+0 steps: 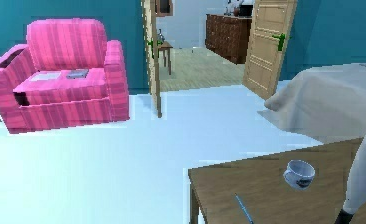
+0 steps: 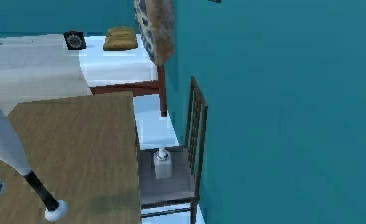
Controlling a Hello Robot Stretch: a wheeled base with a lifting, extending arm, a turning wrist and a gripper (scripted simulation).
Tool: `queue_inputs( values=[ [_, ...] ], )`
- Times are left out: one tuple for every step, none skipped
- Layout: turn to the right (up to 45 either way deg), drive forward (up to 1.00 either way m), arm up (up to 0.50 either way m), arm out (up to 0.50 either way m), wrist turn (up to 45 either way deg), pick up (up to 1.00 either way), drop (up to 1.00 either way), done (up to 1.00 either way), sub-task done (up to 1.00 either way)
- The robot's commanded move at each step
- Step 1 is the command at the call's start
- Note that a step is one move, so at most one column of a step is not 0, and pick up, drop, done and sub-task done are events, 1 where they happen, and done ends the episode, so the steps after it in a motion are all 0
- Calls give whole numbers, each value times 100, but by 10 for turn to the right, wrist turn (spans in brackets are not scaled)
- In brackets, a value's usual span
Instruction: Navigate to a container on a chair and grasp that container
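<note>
Seeing a small white container [image 2: 163, 163] standing upright on the near wooden chair [image 2: 183, 182] by the right wall [image 2: 281, 120], contents hidden, and failing to tell the gripper's state.

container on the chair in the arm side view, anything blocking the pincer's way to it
Nothing visible stands before the white container on the seat. The back of the chair rises at its right, and the table edge lies close at its left.

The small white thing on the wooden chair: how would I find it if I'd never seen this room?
Follow the teal wall to the dark wooden chair beside the table. On its seat stands a small white container with a narrow neck, upright and alone on the seat.
</note>
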Motion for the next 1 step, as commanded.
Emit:
queue_inputs(
  values=[
    [0,0,0,44,0,0,0,0,0]
  ],
)
